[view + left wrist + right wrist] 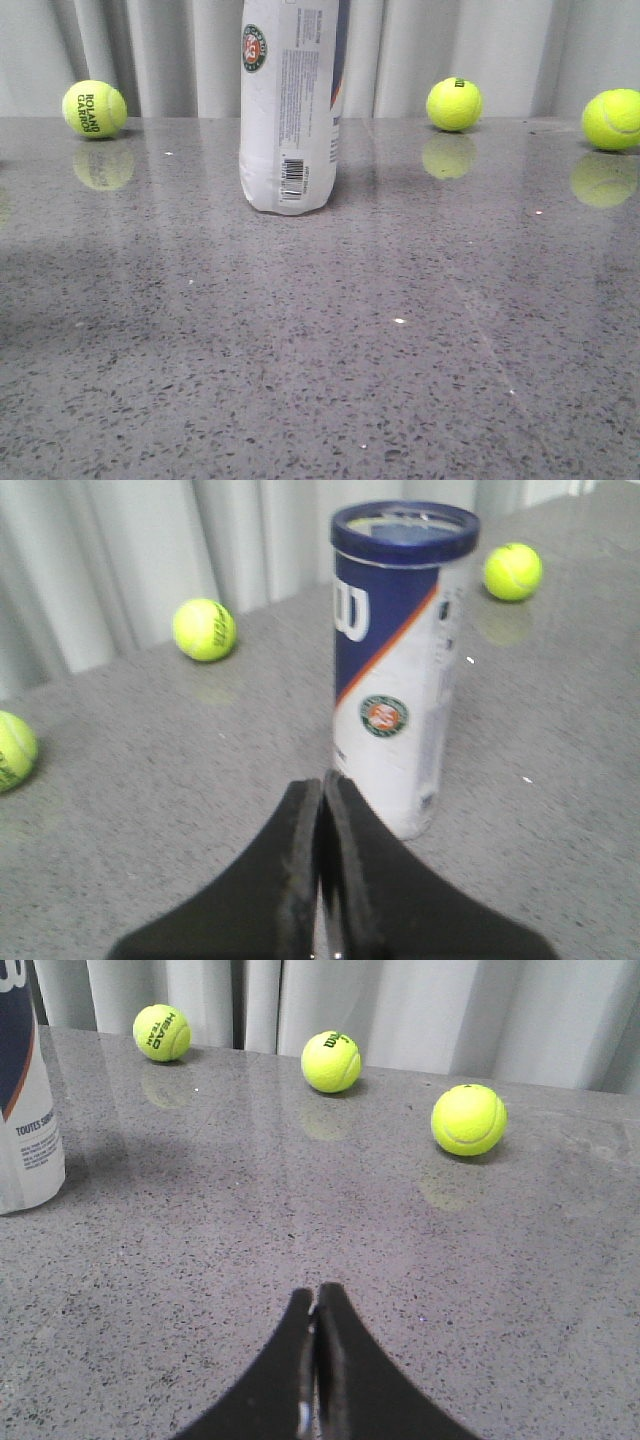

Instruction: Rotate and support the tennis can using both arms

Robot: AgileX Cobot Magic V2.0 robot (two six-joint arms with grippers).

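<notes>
The tennis can (pixel 290 105) stands upright on the grey table at the back, left of centre, its top cut off by the frame. Its white label shows a barcode and a round green-orange logo. In the left wrist view the can (pixel 400 670) shows its navy top band and orange stripe. My left gripper (pixel 322 785) is shut and empty, high above the table in front of the can. My right gripper (pixel 317 1292) is shut and empty over bare table. The can's edge (pixel 25 1100) shows far off to its side. Neither gripper shows in the front view.
Three yellow-green tennis balls lie along the back by the grey curtain: one at the left (pixel 94 109), one right of the can (pixel 454 104), one at the far right (pixel 612 120). The grey speckled table (pixel 320 350) stretches toward the front.
</notes>
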